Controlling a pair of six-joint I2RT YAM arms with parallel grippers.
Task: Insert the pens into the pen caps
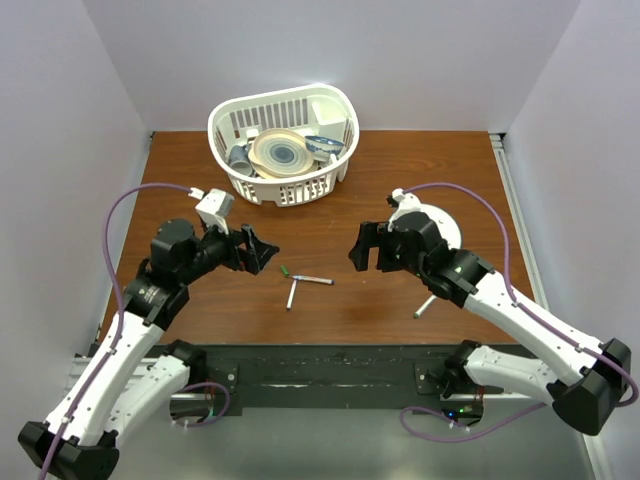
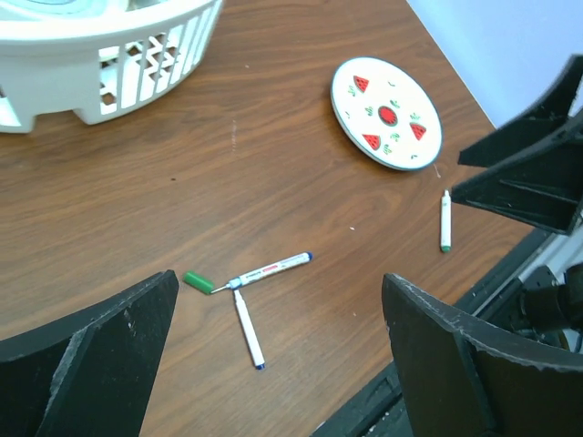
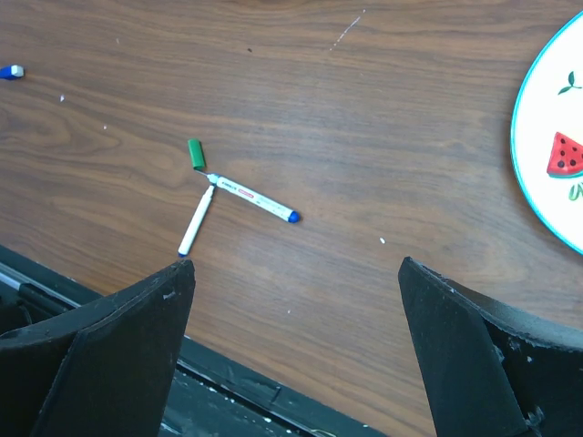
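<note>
Risks rolling the green cap point(image 2: 197, 281) away from the touching pens point(image 2: 269, 270) with the empty, wide-open left claw point(image 1: 265, 250) or right claw point(image 1: 358, 250).

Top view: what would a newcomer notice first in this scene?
The white basket full of dishes stands at the far side. At the centre, two pens meet in a V beside a green cap, between the open left gripper and right gripper.
</note>
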